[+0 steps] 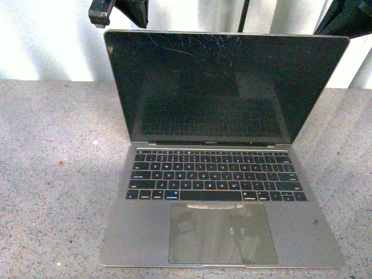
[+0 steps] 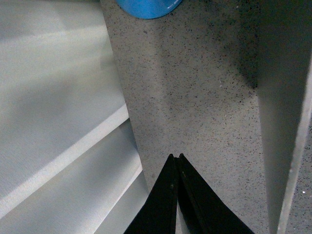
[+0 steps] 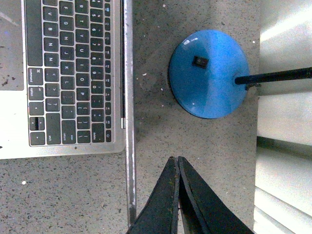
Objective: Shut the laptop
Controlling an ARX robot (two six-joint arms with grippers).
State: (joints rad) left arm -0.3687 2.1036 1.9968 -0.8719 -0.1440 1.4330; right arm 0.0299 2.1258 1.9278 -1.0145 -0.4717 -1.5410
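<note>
The laptop point(image 1: 221, 174) stands open on the speckled grey counter, its scratched black screen upright and facing me. My left gripper point(image 2: 176, 157) is shut and empty, behind the lid, whose grey back point(image 2: 282, 122) shows edge-on beside it. My right gripper point(image 3: 176, 160) is shut and empty, just behind the lid's thin edge point(image 3: 128, 97); the keyboard point(image 3: 73, 73) lies on the far side of that edge. In the front view a dark part of my left arm point(image 1: 102, 14) shows above the lid's top left corner and part of my right arm point(image 1: 343, 17) above its top right corner.
A blue round lamp base point(image 3: 209, 73) with a black switch and a black rod stands on the counter behind the laptop; its rim also shows in the left wrist view point(image 2: 146, 6). White wall panels point(image 2: 58, 122) run along the counter's back edge.
</note>
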